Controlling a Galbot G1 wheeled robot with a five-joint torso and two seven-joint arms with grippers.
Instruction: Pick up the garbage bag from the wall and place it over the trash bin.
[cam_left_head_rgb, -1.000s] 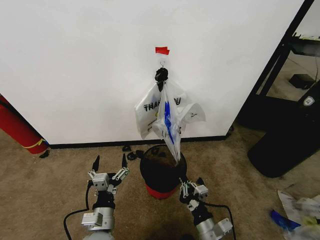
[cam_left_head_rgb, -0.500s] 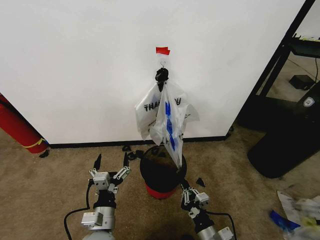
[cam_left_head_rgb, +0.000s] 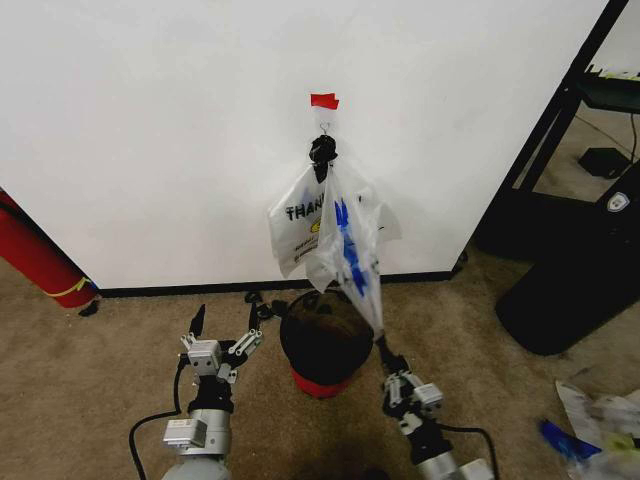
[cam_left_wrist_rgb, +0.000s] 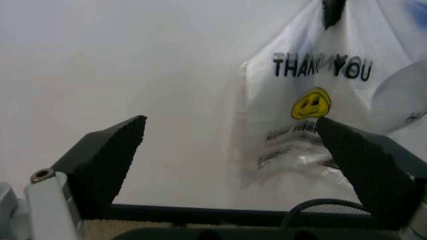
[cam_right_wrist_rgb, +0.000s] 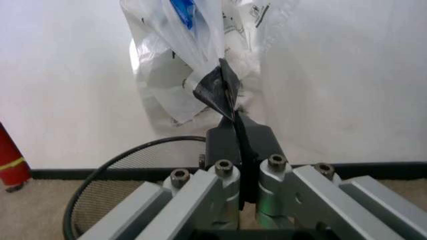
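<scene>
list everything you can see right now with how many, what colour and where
garbage bag: one, clear with blue, hanging on the wall hook, bottom corner pulled toward the right gripper
second printed bag: one, white, THANK YOU print, behind it
wall: one, white, black baseboard
red tape: one, above the hook
trash bin: one, black, red base, below the bags
red cylinder: one, far left
large black bin: one, right
left gripper: open, left of the bin
right gripper: shut on the bag's corner
</scene>
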